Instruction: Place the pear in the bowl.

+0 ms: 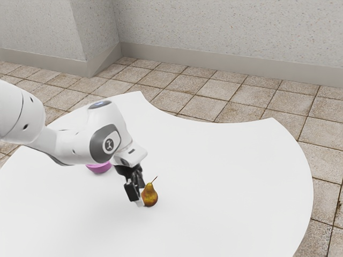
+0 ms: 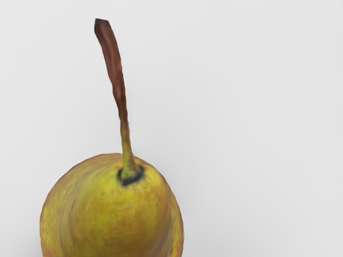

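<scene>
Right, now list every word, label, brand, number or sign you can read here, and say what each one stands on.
Readable text: none.
Round emblem on the arm: a sign without readable letters, too small to make out.
Pear, table and the visible part of the bowl: no lettering.

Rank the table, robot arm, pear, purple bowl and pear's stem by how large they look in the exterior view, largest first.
1. White table
2. Robot arm
3. Pear and purple bowl: unsure which is larger, as the arm partly hides the bowl
4. Pear's stem
</scene>
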